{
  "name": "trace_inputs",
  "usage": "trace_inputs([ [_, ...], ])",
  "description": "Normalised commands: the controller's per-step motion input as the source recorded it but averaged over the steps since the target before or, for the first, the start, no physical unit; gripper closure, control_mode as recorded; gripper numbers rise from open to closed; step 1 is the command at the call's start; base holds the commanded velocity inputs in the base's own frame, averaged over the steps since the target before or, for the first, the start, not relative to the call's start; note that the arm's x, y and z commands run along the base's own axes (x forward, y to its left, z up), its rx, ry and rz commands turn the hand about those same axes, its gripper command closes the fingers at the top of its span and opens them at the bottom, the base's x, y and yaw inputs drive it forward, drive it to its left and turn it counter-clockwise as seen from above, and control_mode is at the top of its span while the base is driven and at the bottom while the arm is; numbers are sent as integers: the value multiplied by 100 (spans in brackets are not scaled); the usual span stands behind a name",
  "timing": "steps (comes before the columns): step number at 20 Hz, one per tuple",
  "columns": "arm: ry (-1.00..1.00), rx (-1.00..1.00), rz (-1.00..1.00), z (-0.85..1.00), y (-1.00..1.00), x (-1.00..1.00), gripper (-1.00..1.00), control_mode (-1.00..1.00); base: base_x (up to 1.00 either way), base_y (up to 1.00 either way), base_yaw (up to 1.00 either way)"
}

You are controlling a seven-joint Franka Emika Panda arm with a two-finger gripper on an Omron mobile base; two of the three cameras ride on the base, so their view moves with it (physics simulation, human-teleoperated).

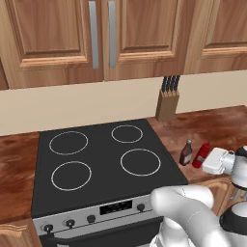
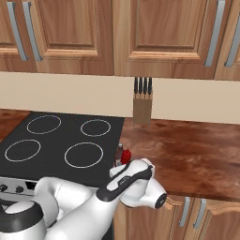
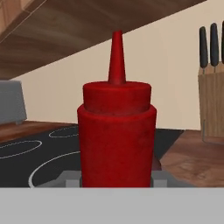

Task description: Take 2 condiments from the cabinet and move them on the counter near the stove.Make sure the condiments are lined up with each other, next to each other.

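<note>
The red squeeze bottle (image 1: 201, 154) is at the counter (image 1: 219, 124), just right of the stove (image 1: 101, 159). My gripper (image 1: 203, 157) is shut on it from the right. Close on its left stands the dark brown sauce bottle (image 1: 186, 153), upright, between it and the cooktop edge. In the hand view the red squeeze bottle (image 3: 116, 135) is upright and very near, with my gripper (image 3: 113, 179) holding its lower body, one fingertip on each side. From the right base view the red bottle (image 2: 126, 156) and brown bottle (image 2: 119, 153) peek out above my hand, side by side.
A wooden knife block (image 1: 167, 103) stands against the back wall behind the bottles. Closed wooden door cabinets (image 1: 96, 38) hang above. The counter (image 2: 192, 150) stretches bare to the right of the bottles. My arm crosses over the stove front panel (image 1: 96, 214).
</note>
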Motion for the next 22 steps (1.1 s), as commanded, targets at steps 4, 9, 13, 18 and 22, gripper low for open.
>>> trace_inputs([
  [4,0,-3,0,-21,0,18,100,-100,0,0,0],
  [9,0,-5,0,-21,0,6,100,-100,0,0,0],
  [13,0,-1,0,-4,0,0,100,-100,0,0,0],
  [18,0,0,0,0,0,1,100,-100,0,0,0],
  [22,0,-8,0,-8,0,18,100,-100,0,0,0],
])
